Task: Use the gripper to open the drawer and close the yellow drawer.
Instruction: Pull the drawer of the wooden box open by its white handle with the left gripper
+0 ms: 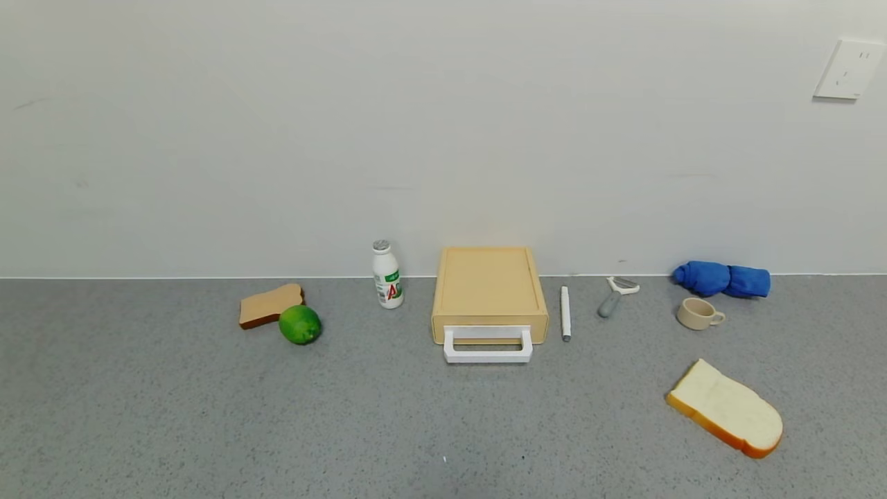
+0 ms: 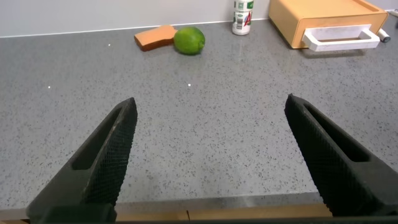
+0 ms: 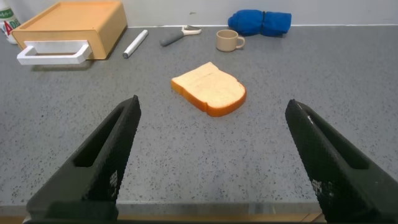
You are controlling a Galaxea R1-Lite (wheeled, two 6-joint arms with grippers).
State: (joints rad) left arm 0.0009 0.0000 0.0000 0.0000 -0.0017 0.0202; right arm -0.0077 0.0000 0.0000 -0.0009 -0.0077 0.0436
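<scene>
Look at the middle of the head view. Your drawer (image 1: 489, 294) sits there on the grey counter (image 1: 208, 416), pushed back near the wall. It looks shut, with its white handle (image 1: 488, 346) sticking out toward you at the front.

Neither arm shows in the head view, so both are low and close to the robot. In the left wrist view, your left gripper (image 2: 211, 158) has its fingers spread wide apart, and nothing is between them. The drawer is far off in the upper right of that frame. In the right wrist view, your right gripper (image 3: 214, 158) is wide open too and holds nothing. There the drawer is in the upper left, and a bread slice (image 3: 209, 89) lies on the counter between the gripper and the things at the back.

The drawer looks like a light, stiff box, probably wood or plastic, though that is hard to tell from here. Because it is light, the whole box may slide when you pull. Take hold of the white handle in the middle of its front bar. It is a hard loop with a gap behind it, so a finger can go in there. Pull slowly and straight.

A white pen (image 1: 565, 313) lies just beside the drawer on its right, and a small bottle (image 1: 387, 274) stands near its left. Try not to bump them.
</scene>
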